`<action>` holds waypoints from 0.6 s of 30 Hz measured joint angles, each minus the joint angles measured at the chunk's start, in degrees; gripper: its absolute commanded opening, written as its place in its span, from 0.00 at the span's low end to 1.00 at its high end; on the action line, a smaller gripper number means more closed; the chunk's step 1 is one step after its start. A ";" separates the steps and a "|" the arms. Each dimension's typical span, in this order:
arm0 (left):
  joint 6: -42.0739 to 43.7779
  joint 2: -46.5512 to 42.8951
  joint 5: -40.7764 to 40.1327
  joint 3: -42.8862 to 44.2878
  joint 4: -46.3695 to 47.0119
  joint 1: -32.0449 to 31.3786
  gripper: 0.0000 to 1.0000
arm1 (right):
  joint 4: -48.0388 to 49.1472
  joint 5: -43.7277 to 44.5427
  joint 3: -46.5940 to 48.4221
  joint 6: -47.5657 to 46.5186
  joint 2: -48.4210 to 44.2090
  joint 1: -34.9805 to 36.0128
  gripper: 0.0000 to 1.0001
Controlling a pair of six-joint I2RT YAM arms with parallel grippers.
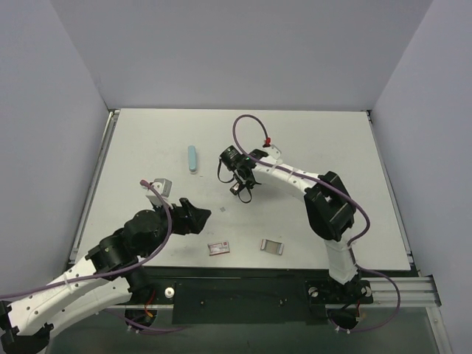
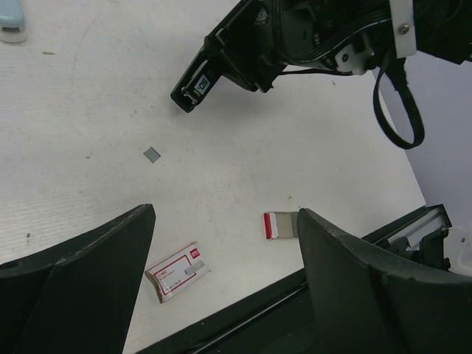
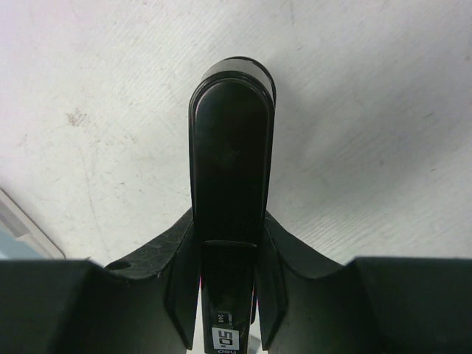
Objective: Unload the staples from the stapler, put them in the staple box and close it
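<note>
We are in a robotics lab, looking at a closed-off test cell.
We see a bare white tabletop [image 1: 310, 147] boxed in on three sides by plain pale walls [image 1: 243, 51], which makes a screened booth. Along the near edge run an aluminium rail [image 1: 402, 291] and a black mounting plate [image 1: 243, 299], where the white-and-black left arm [image 1: 66, 287] and right arm [image 1: 291, 177] are bolted side by side. Purple cables [image 1: 240, 120] loop from both arms.
</note>
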 measured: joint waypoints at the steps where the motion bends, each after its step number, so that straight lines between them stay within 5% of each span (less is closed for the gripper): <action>1: -0.15 -0.61 -0.48 0.46 -0.74 0.00 0.88 | -0.44 0.44 1.03 1.20 0.85 0.57 0.00; 11: -1.03 -3.54 -2.49 0.96 -6.01 0.00 0.88 | -2.69 4.31 6.62 8.13 8.35 4.31 0.07; 18: -1.27 -3.28 -3.63 0.96 -7.30 0.00 0.88 | -3.41 4.46 6.67 8.96 9.07 4.26 0.37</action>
